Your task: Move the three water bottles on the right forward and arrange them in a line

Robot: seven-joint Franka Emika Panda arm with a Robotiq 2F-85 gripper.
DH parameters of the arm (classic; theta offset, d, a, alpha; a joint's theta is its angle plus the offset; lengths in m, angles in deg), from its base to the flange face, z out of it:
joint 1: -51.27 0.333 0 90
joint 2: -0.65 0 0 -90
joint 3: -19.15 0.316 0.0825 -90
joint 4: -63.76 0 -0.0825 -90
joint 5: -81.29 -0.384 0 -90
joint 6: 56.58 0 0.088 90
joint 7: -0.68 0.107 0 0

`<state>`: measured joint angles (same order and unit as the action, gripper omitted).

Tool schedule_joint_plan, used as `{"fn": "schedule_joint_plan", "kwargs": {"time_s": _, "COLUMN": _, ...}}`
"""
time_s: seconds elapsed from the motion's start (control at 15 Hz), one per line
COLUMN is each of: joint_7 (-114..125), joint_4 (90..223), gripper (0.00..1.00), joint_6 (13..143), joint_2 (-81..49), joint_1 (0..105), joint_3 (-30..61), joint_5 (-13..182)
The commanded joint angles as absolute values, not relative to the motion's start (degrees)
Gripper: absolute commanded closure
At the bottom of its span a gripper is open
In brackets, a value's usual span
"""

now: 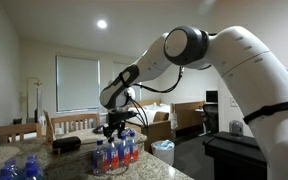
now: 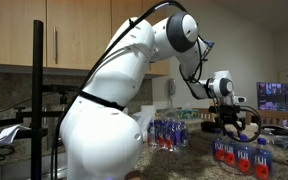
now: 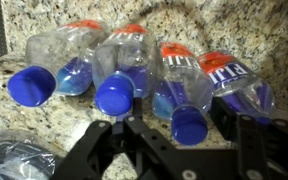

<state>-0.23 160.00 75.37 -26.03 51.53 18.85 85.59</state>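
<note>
Speckled granite countertop (image 1: 44, 160) fills the foreground of a dim room with a blinded window (image 1: 76, 82) and one ceiling light (image 1: 102, 24). In an exterior view your gripper (image 1: 117, 128) hangs just above a tight cluster of red-labelled water bottles (image 1: 116, 155). All of them are upright with blue caps on top. Darker all-blue bottles (image 1: 19, 170) stand apart from that cluster at the near corner of the counter. A white bin (image 1: 162, 150) sits on the floor beyond the counter's edge. You cannot read the finger spacing from here.

In an exterior view on the kitchen side, wooden cabinets (image 2: 74, 35) form the background. The arm (image 2: 104, 120) blocks much of the frame with its white body. Your gripper (image 2: 231, 124) is directly over the red-labelled water bottles (image 2: 242, 153), which stand side by side near the counter's front edge. A second group of bottles (image 2: 169, 132) stands well apart, further back by the wall. A lit screen (image 2: 274, 95) shows behind them.

In the wrist view, four of the red-labelled water bottles (image 3: 134, 60) stand in a row on the granite, caps towards the camera. Your gripper (image 3: 184, 132) has its fingers (image 3: 99, 150) apart, one on each side of the third bottle (image 3: 184, 95), counted from the picture's left edge. A gap shows between that bottle's cap and each finger. The pads do not yet press its body.
</note>
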Motion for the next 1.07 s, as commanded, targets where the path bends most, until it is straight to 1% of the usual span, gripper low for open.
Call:
{"fn": "schedule_joint_plan", "kwargs": {"time_s": 0.0, "joint_7": -2.04, "joint_4": 156.81, "gripper": 0.51, "joint_6": 72.31, "joint_2": -28.01, "joint_1": 51.03, "joint_3": 19.3, "joint_5": 84.64}}
{"fn": "schedule_joint_plan", "kwargs": {"time_s": 0.07, "joint_7": -2.26, "joint_4": 156.19, "gripper": 0.61, "joint_6": 71.97, "joint_2": -28.46, "joint_1": 51.03, "joint_3": 19.4, "joint_5": 84.63}}
{"fn": "schedule_joint_plan", "kwargs": {"time_s": 0.13, "joint_7": -2.33, "joint_4": 155.59, "gripper": 0.61, "joint_6": 71.87, "joint_2": -28.89, "joint_1": 51.07, "joint_3": 19.51, "joint_5": 84.61}}
{"fn": "schedule_joint_plan", "kwargs": {"time_s": 0.2, "joint_7": -2.4, "joint_4": 155.04, "gripper": 0.51, "joint_6": 71.78, "joint_2": -29.23, "joint_1": 51.1, "joint_3": 19.63, "joint_5": 84.59}}
{"fn": "schedule_joint_plan", "kwargs": {"time_s": 0.27, "joint_7": -2.41, "joint_4": 154.49, "gripper": 0.32, "joint_6": 71.58, "joint_2": -29.49, "joint_1": 51.18, "joint_3": 19.78, "joint_5": 84.62}}
{"fn": "schedule_joint_plan", "kwargs": {"time_s": 0.33, "joint_7": -2.39, "joint_4": 154.1, "gripper": 0.31, "joint_6": 71.54, "joint_2": -29.71, "joint_1": 51.23, "joint_3": 19.86, "joint_5": 84.65}}
{"fn": "schedule_joint_plan", "kwargs": {"time_s": 0.47, "joint_7": -2.37, "joint_4": 153.26, "gripper": 0.2, "joint_6": 71.27, "joint_2": -30.18, "joint_1": 51.28, "joint_3": 20.05, "joint_5": 84.65}}
{"fn": "schedule_joint_plan", "kwargs": {"time_s": 0.53, "joint_7": -2.4, "joint_4": 153.0, "gripper": 0.33, "joint_6": 71.11, "joint_2": -30.37, "joint_1": 51.29, "joint_3": 20.1, "joint_5": 84.69}}
{"fn": "schedule_joint_plan", "kwargs": {"time_s": 0.6, "joint_7": -2.39, "joint_4": 152.74, "gripper": 0.58, "joint_6": 70.85, "joint_2": -30.52, "joint_1": 51.3, "joint_3": 20.11, "joint_5": 84.72}}
{"fn": "schedule_joint_plan", "kwargs": {"time_s": 0.67, "joint_7": -2.2, "joint_4": 152.72, "gripper": 0.58, "joint_6": 70.53, "joint_2": -30.48, "joint_1": 51.26, "joint_3": 20.08, "joint_5": 84.66}}
{"fn": "schedule_joint_plan", "kwargs": {"time_s": 0.73, "joint_7": -2.13, "joint_4": 152.68, "gripper": 0.6, "joint_6": 70.15, "joint_2": -30.4, "joint_1": 51.22, "joint_3": 20.03, "joint_5": 84.64}}
{"fn": "schedule_joint_plan", "kwargs": {"time_s": 0.8, "joint_7": -1.91, "joint_4": 152.65, "gripper": 0.66, "joint_6": 69.59, "joint_2": -30.29, "joint_1": 51.17, "joint_3": 19.95, "joint_5": 84.58}}
{"fn": "schedule_joint_plan", "kwargs": {"time_s": 0.87, "joint_7": -1.88, "joint_4": 152.73, "gripper": 0.74, "joint_6": 69.26, "joint_2": -30.13, "joint_1": 51.08, "joint_3": 19.9, "joint_5": 84.55}}
{"fn": "schedule_joint_plan", "kwargs": {"time_s": 1.0, "joint_7": -1.75, "joint_4": 152.57, "gripper": 0.88, "joint_6": 68.66, "joint_2": -30.13, "joint_1": 51.05, "joint_3": 19.76, "joint_5": 84.6}}
